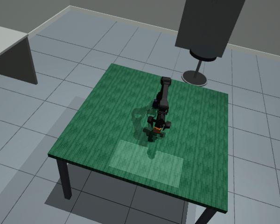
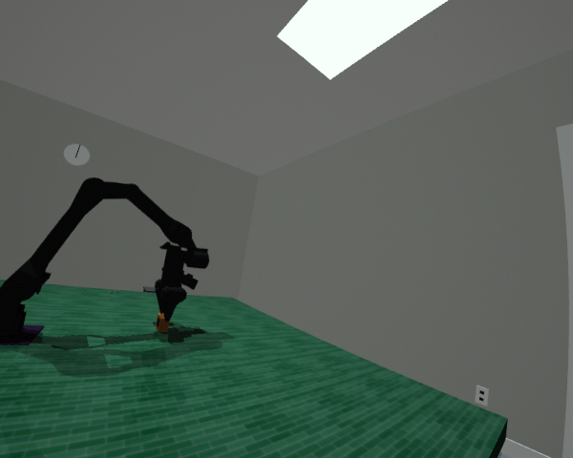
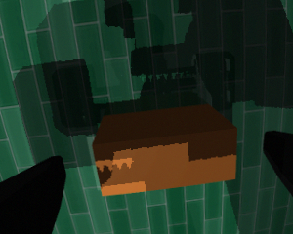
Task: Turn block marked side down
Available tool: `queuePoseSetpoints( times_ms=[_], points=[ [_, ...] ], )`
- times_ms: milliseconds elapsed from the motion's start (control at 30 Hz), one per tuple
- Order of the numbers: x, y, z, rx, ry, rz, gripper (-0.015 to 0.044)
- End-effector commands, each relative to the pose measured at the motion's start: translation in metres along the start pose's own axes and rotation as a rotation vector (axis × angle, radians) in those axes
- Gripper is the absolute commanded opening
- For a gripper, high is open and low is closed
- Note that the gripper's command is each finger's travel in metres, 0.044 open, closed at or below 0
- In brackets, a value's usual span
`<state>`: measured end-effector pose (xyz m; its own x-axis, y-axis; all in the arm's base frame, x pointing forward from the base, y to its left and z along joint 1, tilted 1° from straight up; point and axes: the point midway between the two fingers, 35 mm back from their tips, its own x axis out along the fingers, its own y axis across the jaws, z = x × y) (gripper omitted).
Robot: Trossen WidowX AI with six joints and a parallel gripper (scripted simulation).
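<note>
table (image 1: 92,101): matt green plank grain (wood-like) | block (image 3: 166,150): matt orange, smooth | fingers: matt black

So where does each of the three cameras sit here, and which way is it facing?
Top: high up in front of the table's near edge, looking down at the whole arm and the orange block.
Exterior: low at table height, looking across at the arm from the side, gripper down at the block.
Wrist: on the arm, looking down; both open fingers flank the block.
Shared: all three show the block.
</note>
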<state>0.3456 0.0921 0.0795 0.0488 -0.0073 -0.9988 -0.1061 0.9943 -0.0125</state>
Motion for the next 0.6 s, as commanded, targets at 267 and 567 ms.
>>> queuePoseSetpoints(
  times_ms=[267,567],
  points=[
    [0.0139,0.0001,-0.002,-0.003,0.009,0.002,0.0335],
    [0.0139,0.0001,-0.002,-0.003,0.009,0.002,0.0236]
  ],
)
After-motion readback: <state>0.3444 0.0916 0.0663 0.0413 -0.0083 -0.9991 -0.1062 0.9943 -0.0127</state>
